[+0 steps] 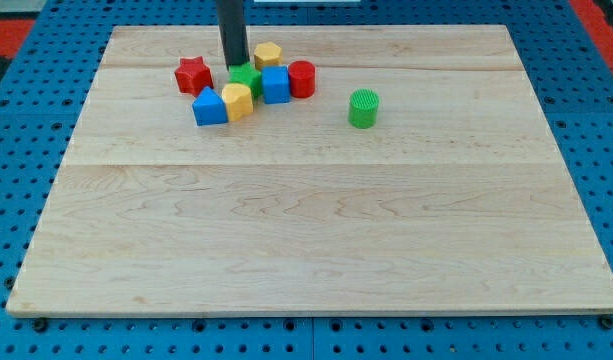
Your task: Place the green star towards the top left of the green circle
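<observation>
Green star: the small green star-shaped block [248, 79] sits near the view's top, left of centre, inside a tight cluster; only part of it shows, so I take its shape partly from the task.
My tip: the dark rod's lower end [235, 65] stands at the star's upper-left edge, touching it or nearly so; I cannot tell which.
Jaws: this rig has none, only the rod, so nothing is apart, together or clamped.
Green circle: the green ribbed cylinder block [363, 108] stands alone to the view's right of the cluster, well apart from the star.
Close neighbours: a yellow rounded block [237, 100] touches the star below, a blue square block [275, 85] on its right, a yellow hexagonal block [267, 54] just above right.
Outer neighbours: a red star-shaped block [193, 74] to the left, a blue house-shaped block [210, 106] lower left, a red cylinder block [302, 78] right of the blue square.
Surface: pale wooden board [306, 230].
Handling, my judgement: the star looks light, rigid and easy to slide; its points may make it spin under an off-centre push.
Where to push: squarely on a flat flank, from its left side, working it free of the blue square first.
</observation>
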